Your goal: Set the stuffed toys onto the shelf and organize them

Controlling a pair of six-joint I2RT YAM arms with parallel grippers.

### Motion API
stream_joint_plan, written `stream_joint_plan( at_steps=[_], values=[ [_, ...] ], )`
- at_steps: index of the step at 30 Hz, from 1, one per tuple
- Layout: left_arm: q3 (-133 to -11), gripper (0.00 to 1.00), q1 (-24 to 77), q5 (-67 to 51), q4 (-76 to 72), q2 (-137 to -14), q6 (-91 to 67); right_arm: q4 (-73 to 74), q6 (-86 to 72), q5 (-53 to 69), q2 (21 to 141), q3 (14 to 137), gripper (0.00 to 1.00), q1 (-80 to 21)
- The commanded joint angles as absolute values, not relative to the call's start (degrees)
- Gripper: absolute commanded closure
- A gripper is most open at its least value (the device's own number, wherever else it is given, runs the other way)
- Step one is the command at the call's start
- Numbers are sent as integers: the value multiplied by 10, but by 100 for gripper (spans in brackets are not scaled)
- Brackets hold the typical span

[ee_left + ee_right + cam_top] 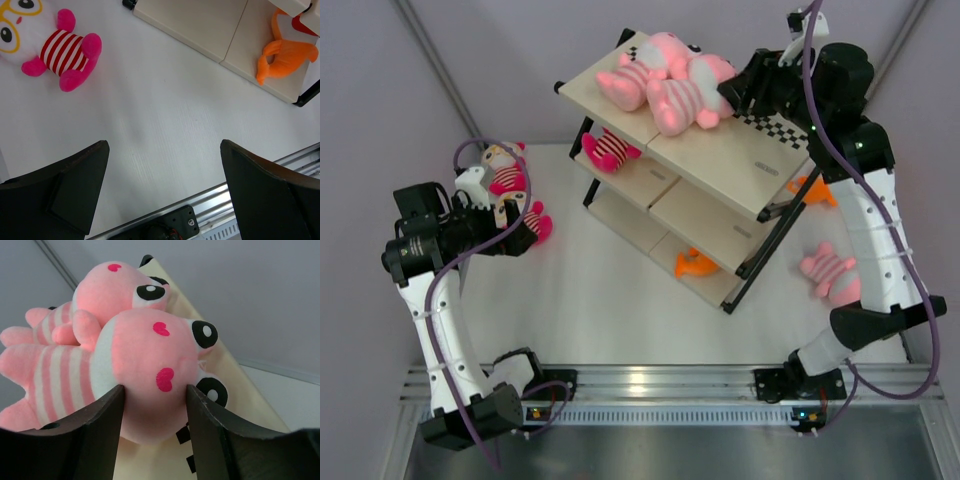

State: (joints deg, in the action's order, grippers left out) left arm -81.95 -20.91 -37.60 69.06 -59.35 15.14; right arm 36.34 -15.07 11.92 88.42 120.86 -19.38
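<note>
Pale-pink and striped, the near plush toy (145, 355) lies on the top board of the shelf (720, 165). We find the right gripper (155, 390) at its head. The fingers stand half apart, one against each side of the head, which fills the gap between them. We record them as opening, not holding it. The toy's long axis runs across the board, with the head at the right by the fingers and the striped body and feet trailing left. It touches a second plush toy (110, 290) just beyond it. In our view any tidying move turns on a push or pull along that axis. The right arm rises from its base at the near right and bends left over the board's right end. The left gripper (165, 145) hangs over the left of the counter (620, 300), fingers wide with nothing between them and a hot-pink toy (65, 52) nearby. The right arm is the nearer to the shelf top.
</note>
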Motion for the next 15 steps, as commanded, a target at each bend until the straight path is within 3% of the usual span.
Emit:
stream_joint_plan(
  at_steps=[1, 4, 6, 8, 10, 15],
  values=[
    [-817, 1, -208, -373, 671, -581, 162, 304, -136, 147, 911, 1254, 47, -202],
    [-817, 1, -208, -373, 672, -582, 162, 341, -108, 149, 937, 1298, 40, -202],
    [-816, 1, -207, -374, 671, -583, 163, 358, -96, 135, 931, 1316, 29, -200],
    [-814, 1, -208, -374, 671, -583, 163, 354, -84, 105, 894, 1296, 19, -199],
    [-808, 1, -209, -380, 671, -584, 167, 353, -71, 73, 849, 1276, 15, -195],
    [-798, 1, -208, -385, 671, -588, 175, 397, -77, -184, 750, 1206, 7, -166]
  ],
)
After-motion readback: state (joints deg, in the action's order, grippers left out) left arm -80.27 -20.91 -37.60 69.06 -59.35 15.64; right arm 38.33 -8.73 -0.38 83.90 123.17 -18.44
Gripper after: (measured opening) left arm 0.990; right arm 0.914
